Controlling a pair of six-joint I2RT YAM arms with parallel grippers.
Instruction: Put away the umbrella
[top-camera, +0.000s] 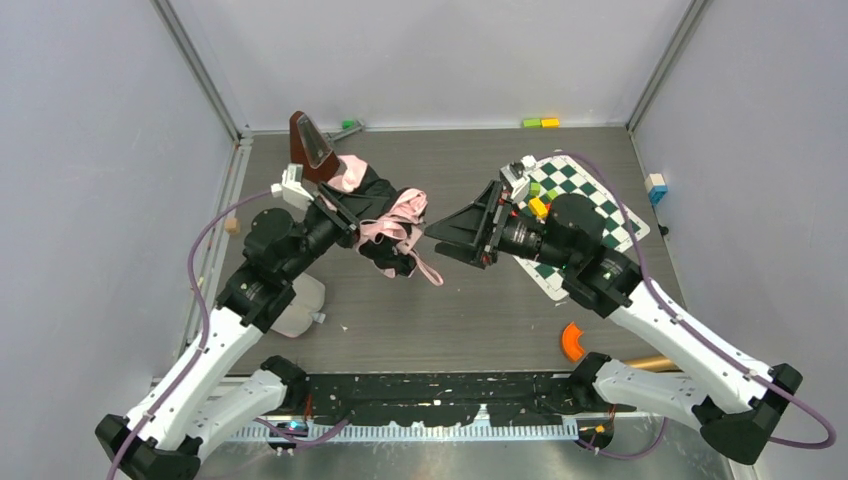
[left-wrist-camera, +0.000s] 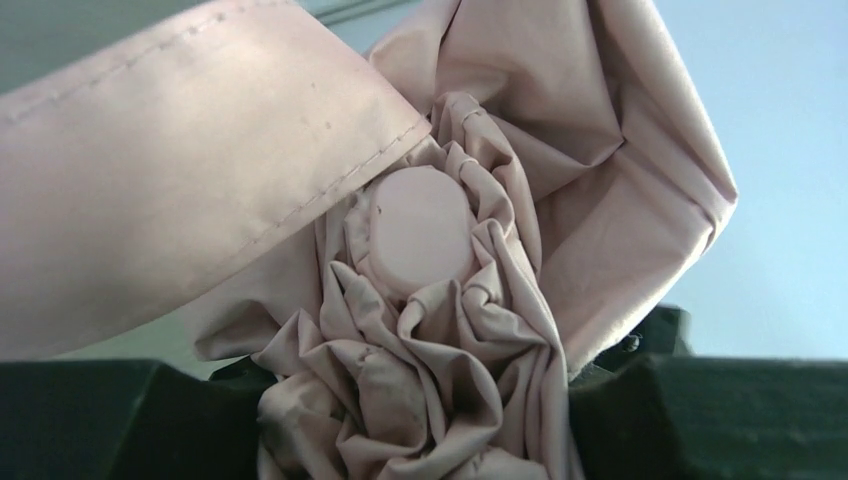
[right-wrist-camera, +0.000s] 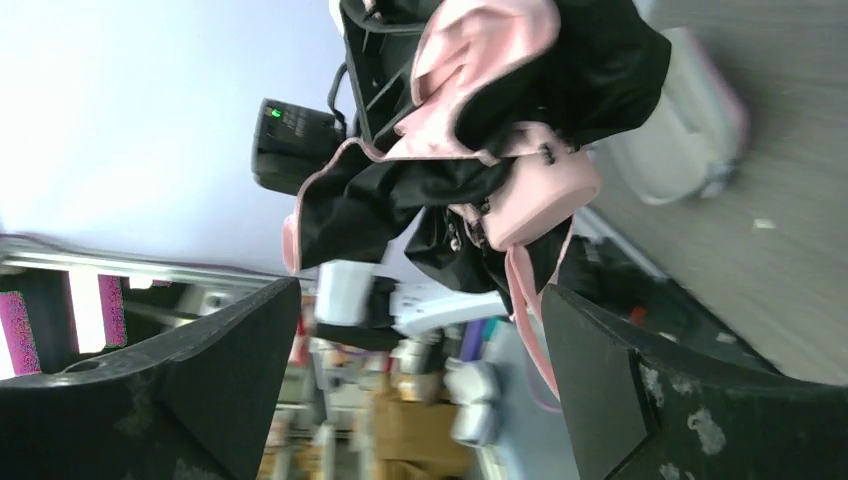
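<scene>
Umbrella (top-camera: 390, 225) clamped in left gripper (top-camera: 348, 208), near right gripper (top-camera: 440, 241)

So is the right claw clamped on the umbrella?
No, the right claw is wide open, with the umbrella just in front of it.

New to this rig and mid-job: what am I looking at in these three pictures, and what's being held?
Two robot arms are bolted to a table, each ending in a two-finger gripper. The wide picture looks down from above; the other two come from wrist cameras. The left gripper is shut on the crumpled black-and-pink umbrella; its camera shows pink fabric between its fingers. The right gripper is open, facing the umbrella. On the table lie a checkered mat and an orange piece.
</scene>
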